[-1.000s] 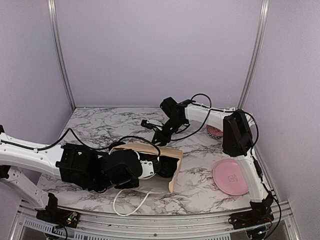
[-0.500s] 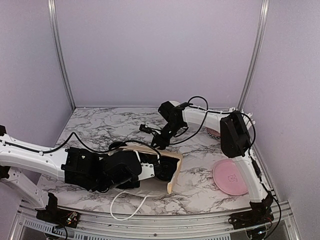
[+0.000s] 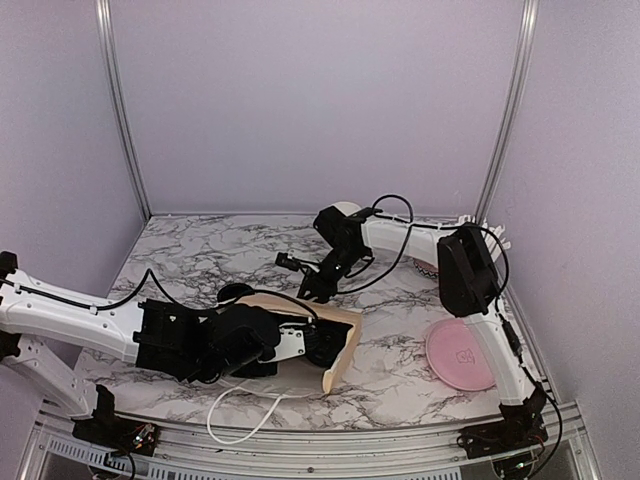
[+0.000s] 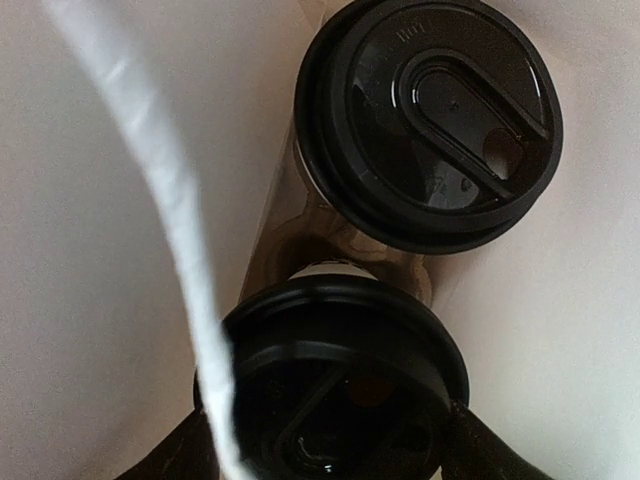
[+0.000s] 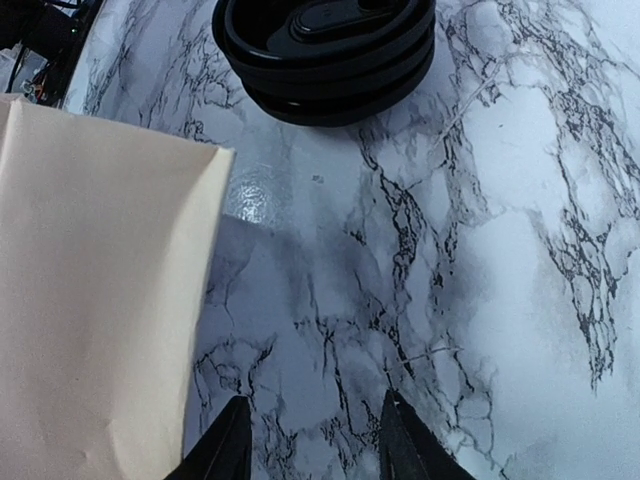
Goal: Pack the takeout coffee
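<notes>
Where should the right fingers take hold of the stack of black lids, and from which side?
Probably grip the stack of black lids across its outer rim, coming from straight above: it lies flat on the marble table, round, with bare surface beside it.

Plain lilac walls are closing in the space: a back wall (image 3: 320, 100), a left wall (image 3: 50, 130) and a right wall (image 3: 590, 150). Two silver metal posts (image 3: 112, 110) are running up the back corners, leaning slightly outward toward the top. A white table (image 3: 200, 250) with grey marble veining is filling the floor of the enclosure, and a metal rail (image 3: 330, 440) is edging its near side. Soft, even light is falling from above, and one small patch of the marble is shining back in the right wrist view (image 5: 255, 195).
</notes>
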`<action>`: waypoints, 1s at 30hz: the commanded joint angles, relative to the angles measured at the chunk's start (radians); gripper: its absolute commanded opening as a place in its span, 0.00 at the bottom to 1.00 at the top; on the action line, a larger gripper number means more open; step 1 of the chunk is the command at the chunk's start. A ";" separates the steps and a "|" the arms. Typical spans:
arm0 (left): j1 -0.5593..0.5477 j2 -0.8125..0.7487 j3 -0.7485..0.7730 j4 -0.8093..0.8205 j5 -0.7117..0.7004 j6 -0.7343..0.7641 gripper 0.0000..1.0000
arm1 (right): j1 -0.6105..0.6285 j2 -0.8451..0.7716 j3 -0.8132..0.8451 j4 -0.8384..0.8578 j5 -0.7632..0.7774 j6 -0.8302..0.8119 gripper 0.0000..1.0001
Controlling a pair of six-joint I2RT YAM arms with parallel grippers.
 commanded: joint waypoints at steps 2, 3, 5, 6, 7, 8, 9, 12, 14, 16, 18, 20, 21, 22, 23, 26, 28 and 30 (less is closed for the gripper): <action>0.025 0.012 -0.032 0.076 0.018 0.019 0.48 | 0.016 0.032 -0.003 -0.027 -0.043 -0.021 0.42; 0.027 0.011 -0.036 0.083 0.020 0.021 0.48 | 0.017 0.034 -0.003 -0.030 -0.043 -0.022 0.42; 0.031 0.009 -0.042 0.093 0.028 0.024 0.48 | 0.017 0.039 -0.003 -0.030 -0.045 -0.022 0.42; 0.034 0.009 -0.047 0.098 0.029 0.026 0.48 | 0.017 0.041 -0.003 -0.032 -0.048 -0.022 0.42; 0.037 0.008 -0.050 0.102 0.030 0.027 0.48 | 0.017 0.042 -0.002 -0.034 -0.051 -0.023 0.42; 0.040 0.009 -0.056 0.106 0.030 0.028 0.48 | 0.017 0.045 -0.003 -0.036 -0.056 -0.023 0.42; 0.042 0.010 -0.060 0.109 0.030 0.029 0.48 | 0.019 0.047 -0.004 -0.040 -0.061 -0.026 0.42; 0.047 0.014 -0.066 0.112 0.028 0.029 0.48 | 0.023 0.050 -0.008 -0.049 -0.073 -0.033 0.42; 0.050 0.016 -0.070 0.111 0.027 0.030 0.48 | 0.027 0.052 -0.012 -0.054 -0.075 -0.037 0.42; 0.053 0.020 -0.075 0.112 0.025 0.031 0.48 | 0.031 0.052 -0.015 -0.062 -0.083 -0.044 0.42; 0.053 0.024 -0.077 0.111 0.025 0.031 0.48 | 0.036 0.055 -0.015 -0.074 -0.091 -0.052 0.42; 0.053 0.024 -0.073 0.106 0.033 0.030 0.48 | 0.044 0.057 -0.015 -0.089 -0.102 -0.068 0.42; 0.053 0.024 -0.065 0.093 0.043 0.023 0.48 | 0.048 0.058 -0.014 -0.096 -0.110 -0.073 0.42; 0.053 0.022 -0.054 0.072 0.055 0.012 0.48 | 0.050 0.059 -0.013 -0.103 -0.116 -0.077 0.42; 0.053 0.019 -0.040 0.052 0.066 -0.001 0.48 | 0.052 0.061 -0.011 -0.111 -0.121 -0.082 0.42; 0.053 0.010 -0.001 -0.023 0.100 -0.034 0.48 | 0.055 0.066 -0.007 -0.135 -0.125 -0.095 0.45; 0.053 0.009 0.026 -0.070 0.125 -0.053 0.48 | 0.055 0.066 -0.005 -0.141 -0.101 -0.096 0.48; 0.053 0.015 0.055 -0.114 0.163 -0.071 0.48 | 0.050 0.061 0.000 -0.139 -0.055 -0.087 0.54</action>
